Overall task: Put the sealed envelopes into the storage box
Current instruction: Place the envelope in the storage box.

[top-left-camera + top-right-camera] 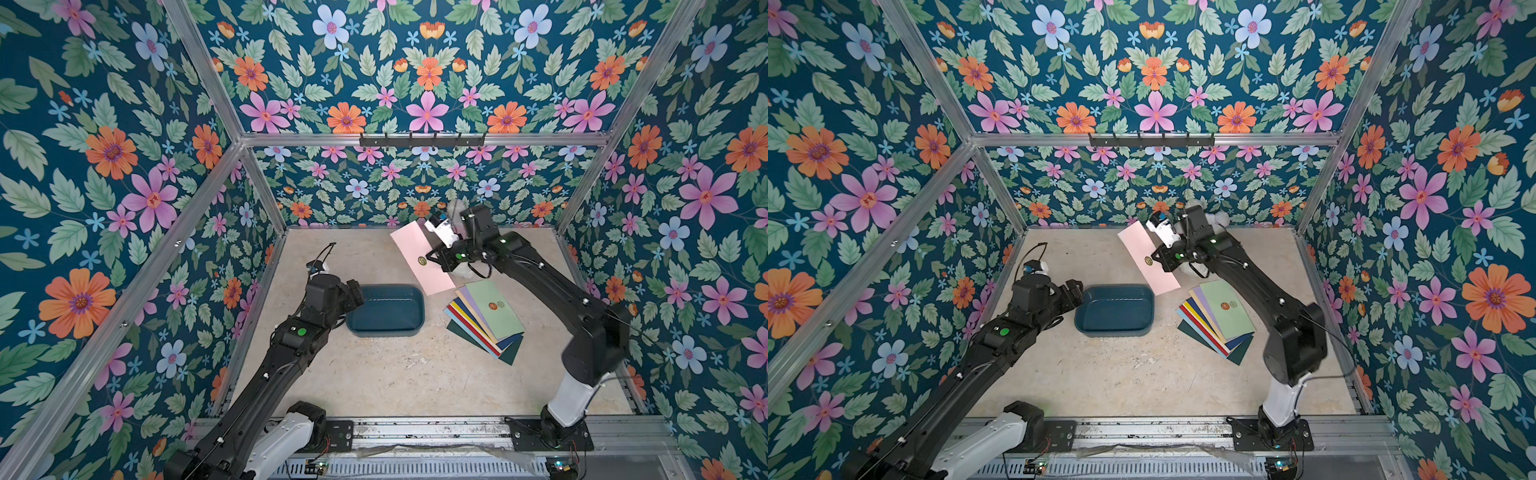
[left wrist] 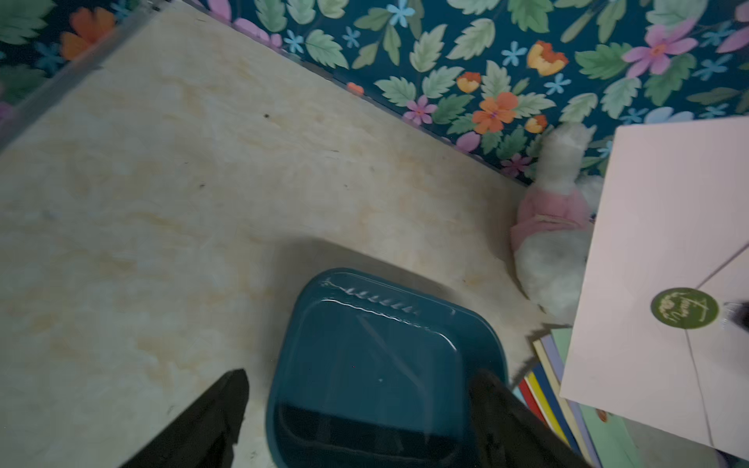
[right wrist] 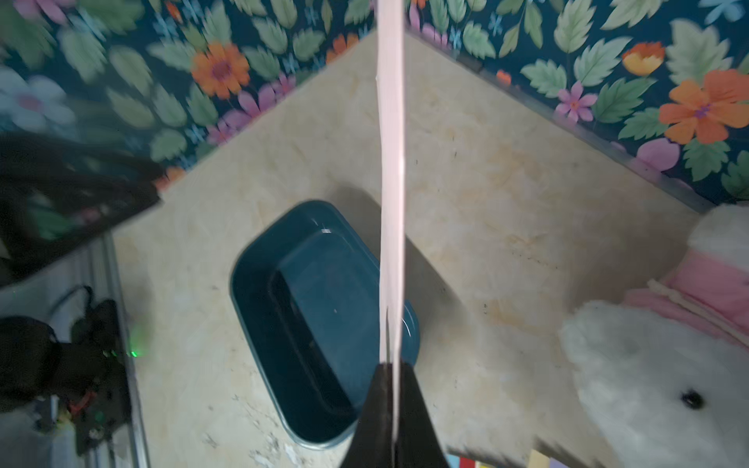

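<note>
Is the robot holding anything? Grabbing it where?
Right end effector pinches the pale pink paper envelope at its edge near the green seal sticker. Left end effector holds nothing.

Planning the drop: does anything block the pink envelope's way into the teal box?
Nothing visible does. The pink paper envelope, pinched in the right gripper, hangs beside the empty dark teal plastic storage box; the open left gripper hovers at the box's opposite end.

a robot lab test cell: aluminium frame (image 1: pixel 291 139) lined with floral panels (image 1: pixel 428 62), a marble-look counter (image 1: pixel 395 374), left arm (image 1: pixel 270 361) and right arm (image 1: pixel 552 291) bolted to a rail (image 1: pixel 436 432) along the lower edge.
</note>
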You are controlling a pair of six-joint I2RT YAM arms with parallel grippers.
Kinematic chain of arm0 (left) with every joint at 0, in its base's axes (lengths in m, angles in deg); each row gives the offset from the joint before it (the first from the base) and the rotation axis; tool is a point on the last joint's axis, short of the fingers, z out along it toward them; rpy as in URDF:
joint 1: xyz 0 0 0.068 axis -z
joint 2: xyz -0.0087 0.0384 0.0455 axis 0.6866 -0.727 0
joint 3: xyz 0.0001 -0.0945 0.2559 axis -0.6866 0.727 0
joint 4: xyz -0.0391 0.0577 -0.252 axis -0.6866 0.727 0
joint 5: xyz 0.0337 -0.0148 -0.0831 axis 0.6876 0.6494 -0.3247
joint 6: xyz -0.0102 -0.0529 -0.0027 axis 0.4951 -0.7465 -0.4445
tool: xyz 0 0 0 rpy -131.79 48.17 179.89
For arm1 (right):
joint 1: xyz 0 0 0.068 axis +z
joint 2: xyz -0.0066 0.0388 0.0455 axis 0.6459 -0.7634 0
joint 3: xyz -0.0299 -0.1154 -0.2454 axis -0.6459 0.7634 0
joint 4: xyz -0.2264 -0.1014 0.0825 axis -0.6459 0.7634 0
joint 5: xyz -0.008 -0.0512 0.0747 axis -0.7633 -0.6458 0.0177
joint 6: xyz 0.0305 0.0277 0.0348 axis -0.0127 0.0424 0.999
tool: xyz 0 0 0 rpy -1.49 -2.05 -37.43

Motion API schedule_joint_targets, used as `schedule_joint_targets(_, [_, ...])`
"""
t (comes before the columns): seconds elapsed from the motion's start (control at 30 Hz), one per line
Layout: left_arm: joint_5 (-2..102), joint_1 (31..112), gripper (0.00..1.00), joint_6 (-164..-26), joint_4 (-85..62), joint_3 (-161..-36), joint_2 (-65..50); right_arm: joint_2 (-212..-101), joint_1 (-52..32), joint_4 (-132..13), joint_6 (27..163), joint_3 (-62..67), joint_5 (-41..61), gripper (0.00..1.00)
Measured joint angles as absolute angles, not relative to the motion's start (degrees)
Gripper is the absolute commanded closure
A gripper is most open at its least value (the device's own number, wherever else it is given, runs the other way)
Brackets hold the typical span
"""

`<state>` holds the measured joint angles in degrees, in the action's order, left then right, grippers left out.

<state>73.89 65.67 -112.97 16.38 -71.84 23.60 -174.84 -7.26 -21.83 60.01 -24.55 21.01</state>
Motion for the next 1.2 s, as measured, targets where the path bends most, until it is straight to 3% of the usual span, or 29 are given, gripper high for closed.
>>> schedule_joint_targets(0.1, [77.87, 65.34, 0.1, -113.02, 19.9, -70.79, 25.91, -182.98, -5.1, -13.15, 55.25, -37.71, 19.28, 1.0])
schedule_joint_targets(0.23, [79.05, 65.47, 0.1, -113.02, 22.31, -70.47, 27.03, -187.22, -1.78, -8.21, 49.54, -45.42, 18.1, 1.0])
schedule_joint_targets(0.47, [82.13, 65.38, 0.1, -113.21, 25.89, -71.01, 29.56, -188.83, 6.09, -3.12, 41.39, -45.4, 11.46, 1.0])
schedule_joint_targets(1.2, [83.14, 65.38, 0.1, -113.0, 28.27, -70.68, 32.21, -193.66, 14.44, -5.5, 31.51, -38.71, -0.02, 1.0])
